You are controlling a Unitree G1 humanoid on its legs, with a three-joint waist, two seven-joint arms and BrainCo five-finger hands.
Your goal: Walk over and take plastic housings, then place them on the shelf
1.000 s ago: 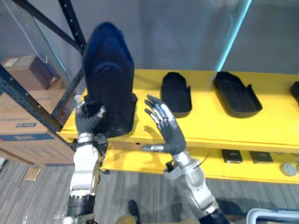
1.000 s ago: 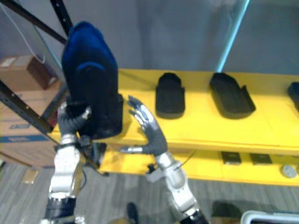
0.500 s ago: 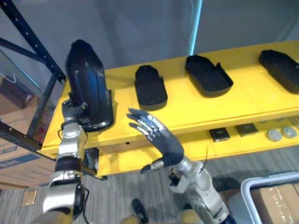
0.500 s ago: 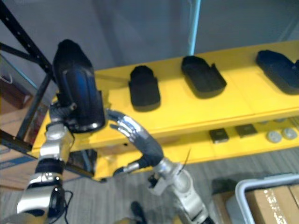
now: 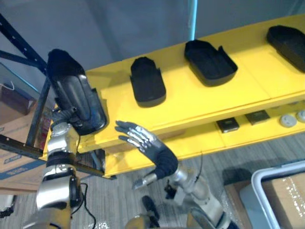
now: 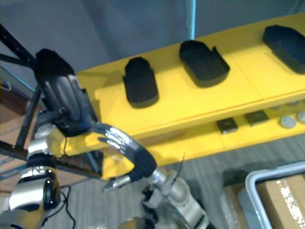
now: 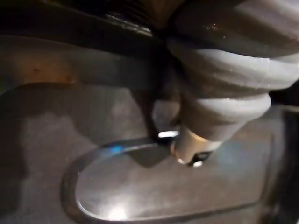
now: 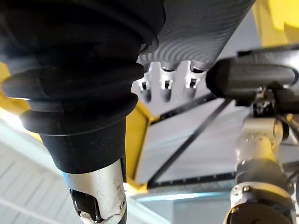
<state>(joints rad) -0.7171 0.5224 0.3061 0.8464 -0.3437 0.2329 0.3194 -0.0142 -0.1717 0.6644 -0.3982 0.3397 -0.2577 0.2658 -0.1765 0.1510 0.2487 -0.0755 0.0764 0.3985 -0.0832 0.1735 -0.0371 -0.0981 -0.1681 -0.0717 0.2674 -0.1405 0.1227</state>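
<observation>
The left hand [image 5: 61, 118] has its fingers clenched on the lower end of a black plastic housing [image 5: 76, 95], holding it tilted above the left end of the yellow shelf [image 5: 200, 102]. The right hand [image 5: 155, 153] hangs before the shelf edge, fingers released and spread. Three more housings [image 5: 147, 87] lie along the shelf.

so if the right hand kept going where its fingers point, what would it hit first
Probably the lower end of the black housing gripped by the left hand; the open right hand points at it, though depth is unclear.
</observation>
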